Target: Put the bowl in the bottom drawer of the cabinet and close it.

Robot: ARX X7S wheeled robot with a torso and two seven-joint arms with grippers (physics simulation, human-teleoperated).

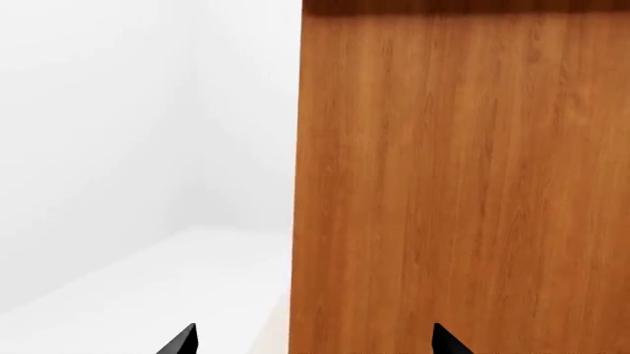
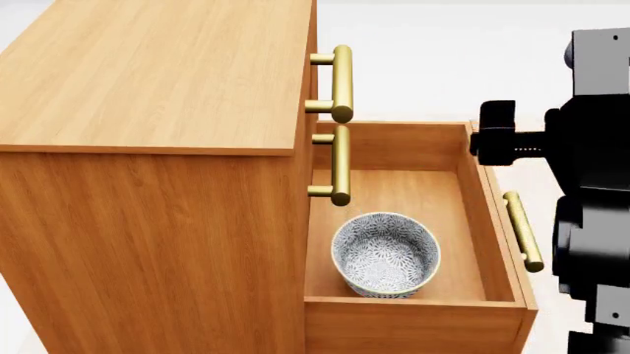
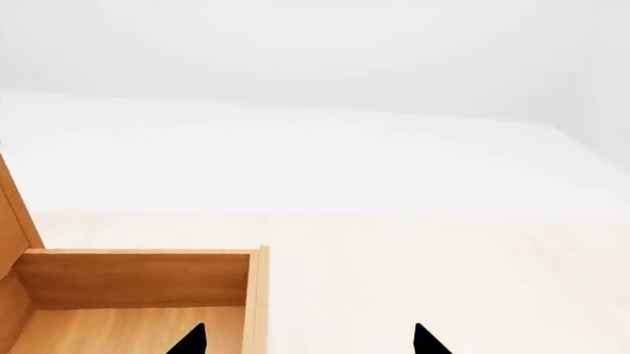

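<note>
The bowl (image 2: 386, 254), white with blue-grey speckle, stands upright inside the bottom drawer (image 2: 473, 221), near the side wall closest to me. The drawer is pulled far out of the cabinet (image 2: 147, 81), and its brass handle (image 2: 521, 230) faces my right arm (image 2: 591, 184). My right gripper (image 3: 307, 341) is open with nothing between its tips; it looks over a corner of the drawer's wall (image 3: 138, 279). My left gripper (image 1: 313, 341) is also open and empty. It sits close to a flat side of the cabinet (image 1: 462, 184) and does not show in the head view.
The two upper drawers are shut; their brass handles (image 2: 341, 81) (image 2: 341, 166) jut out over the open drawer's inner edge. White floor (image 3: 414, 280) lies around the cabinet, and white walls (image 1: 99, 110) stand behind it.
</note>
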